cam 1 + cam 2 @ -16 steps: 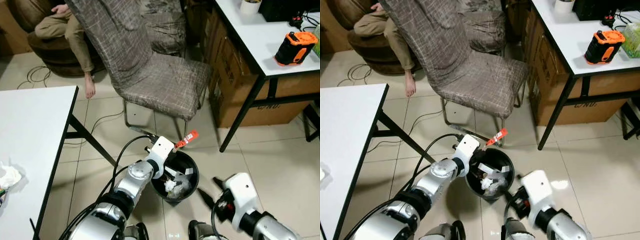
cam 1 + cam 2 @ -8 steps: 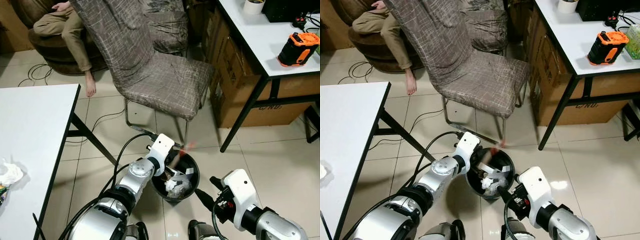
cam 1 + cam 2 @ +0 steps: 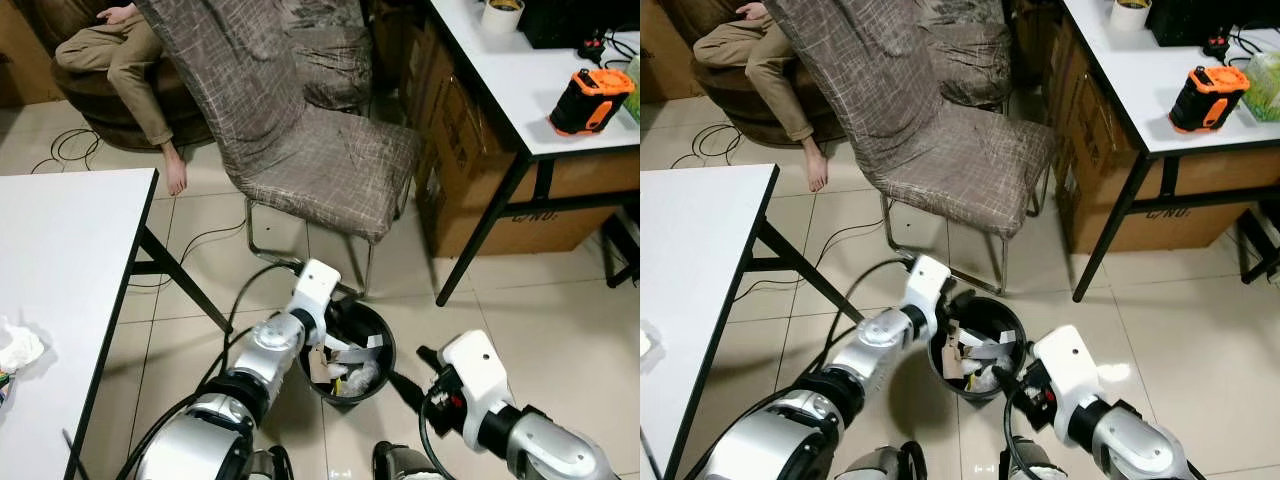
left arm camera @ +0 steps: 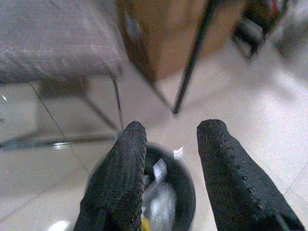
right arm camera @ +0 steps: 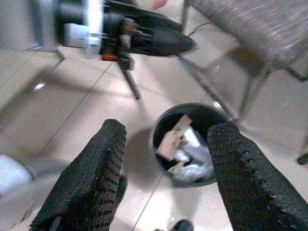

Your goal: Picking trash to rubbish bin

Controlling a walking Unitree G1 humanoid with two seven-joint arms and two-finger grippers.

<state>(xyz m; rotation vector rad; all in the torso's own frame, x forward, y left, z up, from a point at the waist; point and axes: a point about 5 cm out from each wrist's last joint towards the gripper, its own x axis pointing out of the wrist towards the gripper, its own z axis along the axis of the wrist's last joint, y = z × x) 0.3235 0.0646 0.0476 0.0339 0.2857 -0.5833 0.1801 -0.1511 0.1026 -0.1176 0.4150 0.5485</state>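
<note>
A black round rubbish bin (image 3: 381,338) stands on the tiled floor in front of the chair. It holds white paper, clear plastic and a tan card piece (image 3: 320,364). My left gripper (image 3: 333,312) hangs at the bin's far-left rim; the left wrist view shows it (image 4: 168,130) open, nothing between its fingers, with the bin (image 4: 188,179) below. My right gripper (image 3: 405,366) is low by the bin's right side, open and holding nothing, and looks at the bin (image 5: 160,126) from the right wrist view. A crumpled tissue (image 3: 18,348) lies on the white table to my left.
A grey fabric-covered chair (image 3: 330,160) stands just behind the bin. A person (image 3: 125,55) sits in an armchair at the far left. A white desk (image 3: 540,70) with an orange tool (image 3: 590,95) is at the right, cardboard boxes (image 3: 470,170) under it. Cables trail on the floor.
The red-orange wrapper that my left gripper held over the bin's far rim has left the fingers. The left gripper is at the bin's left rim, open.
</note>
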